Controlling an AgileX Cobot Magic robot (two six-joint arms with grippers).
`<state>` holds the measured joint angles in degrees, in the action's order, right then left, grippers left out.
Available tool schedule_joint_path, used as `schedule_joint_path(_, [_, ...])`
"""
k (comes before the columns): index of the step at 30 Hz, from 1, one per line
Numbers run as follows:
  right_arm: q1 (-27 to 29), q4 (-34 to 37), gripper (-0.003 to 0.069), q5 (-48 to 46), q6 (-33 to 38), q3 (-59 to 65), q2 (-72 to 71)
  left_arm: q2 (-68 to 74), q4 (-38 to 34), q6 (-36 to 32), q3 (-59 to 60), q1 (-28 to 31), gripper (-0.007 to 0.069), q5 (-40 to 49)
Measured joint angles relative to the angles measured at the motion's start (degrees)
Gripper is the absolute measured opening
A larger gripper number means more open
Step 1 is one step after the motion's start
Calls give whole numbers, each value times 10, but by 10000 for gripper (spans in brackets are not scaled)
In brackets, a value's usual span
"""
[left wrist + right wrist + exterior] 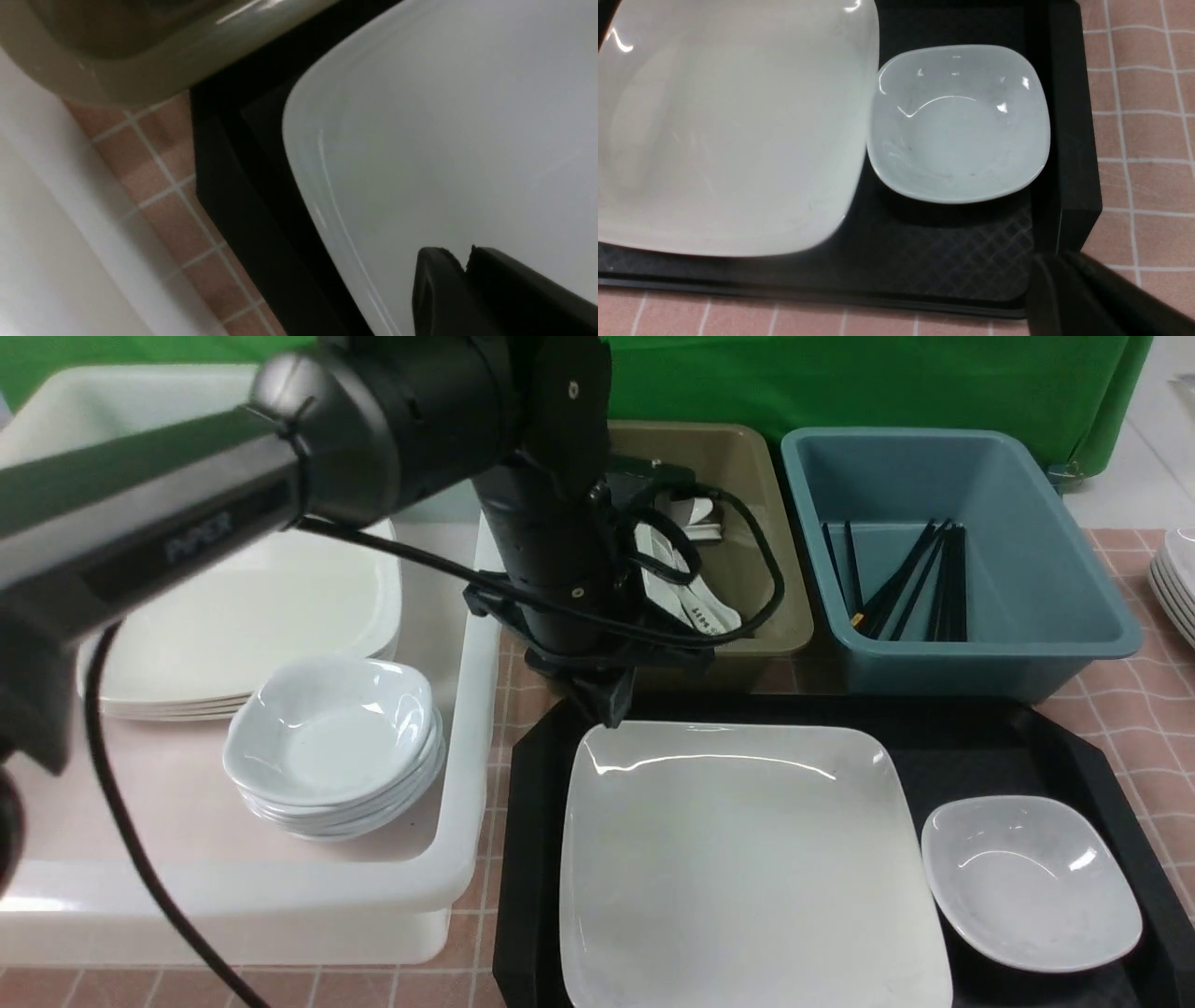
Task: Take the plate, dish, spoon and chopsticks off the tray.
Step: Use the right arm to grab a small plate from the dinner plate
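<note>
The white square plate (747, 868) fills the left of the black tray (980, 747), and the small dish (1027, 882) lies to its right. My left gripper (607, 714) points down at the plate's far left corner. Its jaws are nearly shut above the rim there, and in the left wrist view the left gripper (467, 254) shows its tips almost touching above the plate (444, 140). My right gripper (1057, 261) is shut and empty, just off a corner of the tray (952, 261) near the dish (959, 123). White spoons (695, 602) and black chopsticks (910, 583) lie in tubs behind the tray.
A white tub (467, 784) to the left of the tray holds a stack of square plates (252, 616) and a stack of dishes (331, 737). An olive tub (756, 523) and a blue tub (1027, 635) stand behind the tray. More plates (1178, 583) sit at the far right.
</note>
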<state>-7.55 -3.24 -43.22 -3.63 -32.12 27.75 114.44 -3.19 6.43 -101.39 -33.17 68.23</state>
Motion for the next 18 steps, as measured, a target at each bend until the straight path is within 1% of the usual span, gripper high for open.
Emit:
schedule_joint_path(1, [0,0,41,0,0,0,0,5,3,0,0,0,101,-1])
schedule_joint_path(3, [0,0,41,0,0,0,0,26,5,0,0,0,187,-6])
schedule_joint_path(6, [0,0,41,1,0,0,0,34,-6,-1,0,0,261,-7])
schedule_joint_path(7, [0,0,41,3,0,0,0,34,-17,-4,-1,0,295,-7])
schedule_joint_path(9, [0,0,42,4,0,0,0,32,-43,-18,-2,0,337,-4])
schedule_joint_path(10, [0,0,42,4,0,0,0,32,-45,-19,-3,0,342,-3])
schedule_joint_path(11, [0,0,42,4,0,0,0,30,-71,-31,-3,0,373,7])
schedule_joint_path(14, [0,0,43,7,0,0,0,25,-99,-39,-5,-1,390,12])
schedule_joint_path(15, [0,0,43,9,0,0,0,16,-126,-53,-5,-1,389,13])
schedule_joint_path(17, [0,0,43,10,0,0,0,7,-145,-64,-5,-1,381,13])
schedule_joint_path(18, [0,0,43,10,0,0,-1,-4,-167,-76,-5,-1,358,14])
